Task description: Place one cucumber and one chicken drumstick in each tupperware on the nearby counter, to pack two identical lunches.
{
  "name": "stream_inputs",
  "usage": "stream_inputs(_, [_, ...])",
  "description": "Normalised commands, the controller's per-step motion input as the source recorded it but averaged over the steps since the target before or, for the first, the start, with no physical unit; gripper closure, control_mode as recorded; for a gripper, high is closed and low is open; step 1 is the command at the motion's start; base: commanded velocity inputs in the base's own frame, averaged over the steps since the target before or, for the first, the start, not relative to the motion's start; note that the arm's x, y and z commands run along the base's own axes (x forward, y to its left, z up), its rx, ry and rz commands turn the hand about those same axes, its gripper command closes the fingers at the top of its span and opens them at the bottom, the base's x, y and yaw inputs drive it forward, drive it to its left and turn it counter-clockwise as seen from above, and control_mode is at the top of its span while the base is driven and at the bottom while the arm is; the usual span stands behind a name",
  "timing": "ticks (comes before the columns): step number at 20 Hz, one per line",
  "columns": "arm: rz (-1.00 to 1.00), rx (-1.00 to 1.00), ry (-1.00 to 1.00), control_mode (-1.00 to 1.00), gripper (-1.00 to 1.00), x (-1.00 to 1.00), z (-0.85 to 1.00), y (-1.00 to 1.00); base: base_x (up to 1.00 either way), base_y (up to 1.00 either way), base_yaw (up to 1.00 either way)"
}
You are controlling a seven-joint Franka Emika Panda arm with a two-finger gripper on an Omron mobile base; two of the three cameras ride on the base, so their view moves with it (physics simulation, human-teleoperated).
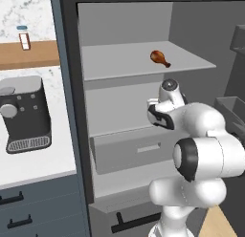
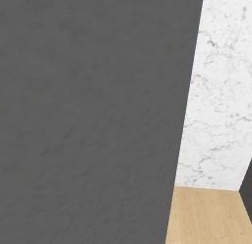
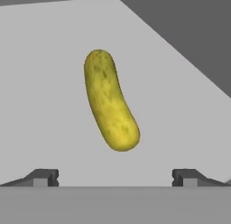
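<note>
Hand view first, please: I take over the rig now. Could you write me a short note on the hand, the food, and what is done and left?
Hand: open, empty, facing the cucumber, not touching it.
Cucumber lies on a light grey fridge shelf.
Drumstick lies on an upper shelf of the open fridge.
Done: nothing packed yet, as far as seen.
Left: grasp the cucumber, then pack both lunches.

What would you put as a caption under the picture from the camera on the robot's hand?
Open gripper facing a yellow-green cucumber lying on a pale grey shelf.
</note>
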Motion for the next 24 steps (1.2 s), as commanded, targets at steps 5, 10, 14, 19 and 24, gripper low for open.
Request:
stream_inputs(5, [0.00, 0.00, 0.02, -1.00, -1.00, 0.56, -0.26, -0.09, 0.00, 0.00, 0.00])
stream_inputs(10, [0.00, 0.00, 0.01, -1.00, -1.00, 0.52, -0.26, -0.18, 0.00, 0.00, 0.00])
stream_inputs(14, [0.00, 0.00, 0.01, -1.00, -1.00, 0.43, -0.31, -0.24, 0.00, 0.00, 0.00])
stream_inputs(19, [0.00, 0.00, 0.01, -1.00, 1.00, 0.07, -0.49, -0.01, 0.00, 0.00, 0.00])
stream_inputs(24, [0.05, 0.00, -0.13, -1.00, 1.00, -0.51, -0.37, 0.15, 0.00, 0.00, 0.00])
